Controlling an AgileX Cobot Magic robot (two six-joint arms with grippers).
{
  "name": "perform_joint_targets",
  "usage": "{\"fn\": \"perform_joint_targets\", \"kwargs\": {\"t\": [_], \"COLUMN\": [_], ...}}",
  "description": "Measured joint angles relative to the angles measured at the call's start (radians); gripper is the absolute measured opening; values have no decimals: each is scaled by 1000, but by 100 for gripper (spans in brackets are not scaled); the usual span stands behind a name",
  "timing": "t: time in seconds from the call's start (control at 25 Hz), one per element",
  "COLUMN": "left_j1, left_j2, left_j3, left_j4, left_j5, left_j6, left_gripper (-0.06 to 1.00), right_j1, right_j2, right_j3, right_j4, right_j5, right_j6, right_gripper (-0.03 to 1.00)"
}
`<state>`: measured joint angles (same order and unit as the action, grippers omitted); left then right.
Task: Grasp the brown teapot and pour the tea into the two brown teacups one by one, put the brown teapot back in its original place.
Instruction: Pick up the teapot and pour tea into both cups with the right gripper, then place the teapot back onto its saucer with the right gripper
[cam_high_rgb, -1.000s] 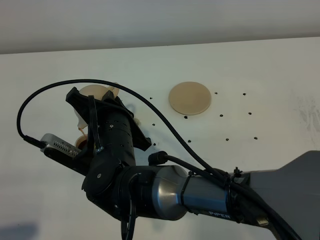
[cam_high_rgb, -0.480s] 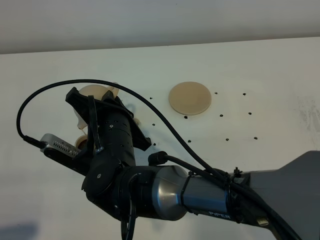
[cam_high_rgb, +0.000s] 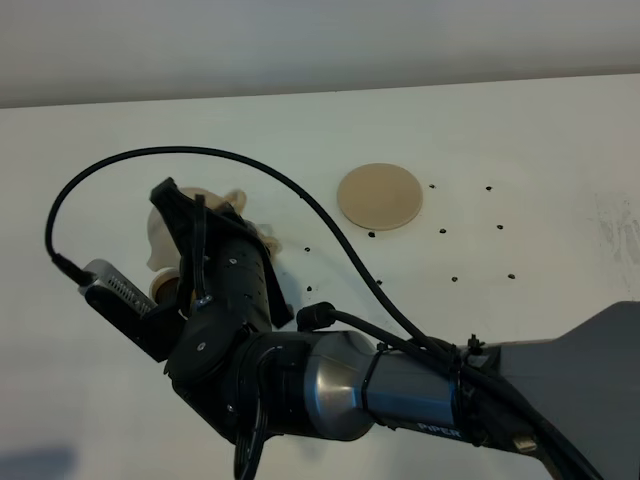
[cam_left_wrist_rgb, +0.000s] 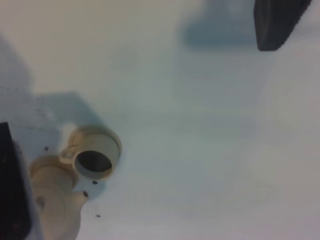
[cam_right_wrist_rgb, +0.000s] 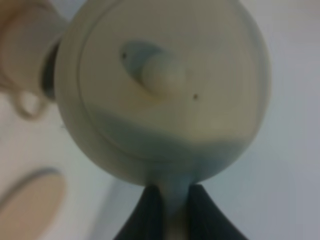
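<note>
Plain white tabletop (cam_high_rgb: 520, 140), speckled with small dark dots. Right gripper (cam_right_wrist_rgb: 169, 197) pinching the loop handle of the squat tan ceramic teapot (cam_right_wrist_rgb: 162, 90), held aloft over the left side. Below, seen from the left wrist, one small tan handled teacup (cam_left_wrist_rgb: 94, 159), touching a matching saucer (cam_left_wrist_rgb: 50, 172). Second cup hidden. Flat round tan coaster (cam_high_rgb: 379, 196) bare, awaiting the pot's return. Left gripper's (cam_left_wrist_rgb: 145, 90) black fingers spread wide, holding nothing.

Squat rounded tan-beige ceramic teapot (cam_right_wrist_rgb: 165, 90): plain, unpatterned, between black fingers (cam_right_wrist_rgb: 150, 210) of right claw (cam_right_wrist_rgb: 170, 212). Small tan-beige handled cup (cam_left_wrist_rgb: 95, 159): dark inside. Flat round tan-beige disc coaster (cam_high_rgb: 379, 196). White tabletop (cam_high_rgb: 520, 140), scattered black dots.
</note>
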<state>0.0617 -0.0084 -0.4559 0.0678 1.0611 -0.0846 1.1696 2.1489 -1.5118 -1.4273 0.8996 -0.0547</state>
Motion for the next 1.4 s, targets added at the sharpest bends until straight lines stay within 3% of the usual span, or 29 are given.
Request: {"fn": "perform_joint_targets", "kwargs": {"t": [0.32, 0.76, 0.96, 1.16, 1.4], "left_j1": [0, 0, 0, 0, 0], "left_j2": [0, 0, 0, 0, 0], "left_j3": [0, 0, 0, 0, 0], "left_j4": [0, 0, 0, 0, 0], "left_j5": [0, 0, 0, 0, 0], "left_j6": [0, 0, 0, 0, 0], "left_gripper": [43, 43, 43, 43, 43], "right_j1": [-10, -115, -162, -178, -210], "right_j2": [-6, -187, -194, -163, -91], "right_j3": [0, 0, -1, -1, -1], "right_j4": [221, 905, 1167, 1313, 1334], "right_j5": [-29, -111, -125, -126, -166], "right_j6": [172, 208, 121, 22, 10], "right_gripper": [10, 10, 10, 10, 10]}}
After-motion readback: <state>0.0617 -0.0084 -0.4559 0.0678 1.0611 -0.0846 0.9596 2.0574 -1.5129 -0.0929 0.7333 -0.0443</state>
